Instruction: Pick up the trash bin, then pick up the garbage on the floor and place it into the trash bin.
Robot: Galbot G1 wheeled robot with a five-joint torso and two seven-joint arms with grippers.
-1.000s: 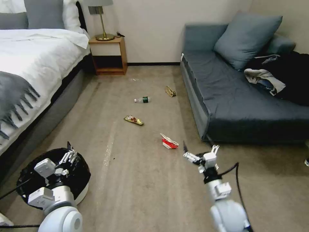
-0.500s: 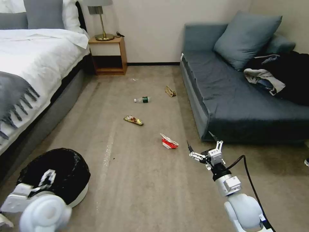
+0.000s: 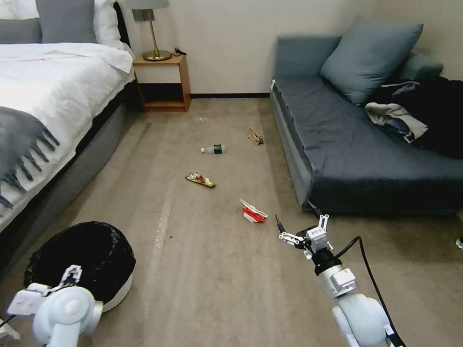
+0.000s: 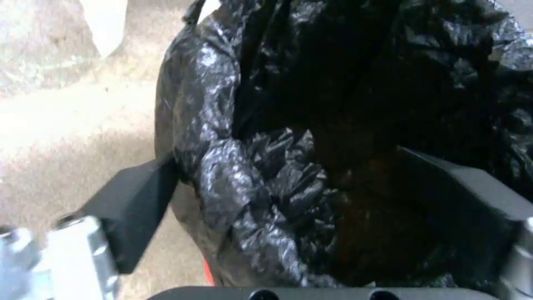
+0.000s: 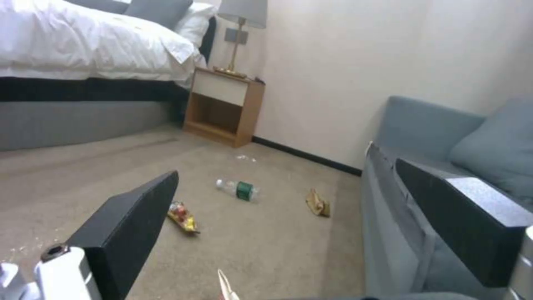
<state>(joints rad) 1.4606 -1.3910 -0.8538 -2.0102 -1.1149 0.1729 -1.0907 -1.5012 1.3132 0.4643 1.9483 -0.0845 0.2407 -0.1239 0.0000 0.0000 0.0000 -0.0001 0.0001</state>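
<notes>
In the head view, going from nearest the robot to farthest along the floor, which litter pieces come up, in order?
red-and-white packet → gold-brown wrapper → clear bottle with green label → brown paper scrap
</notes>
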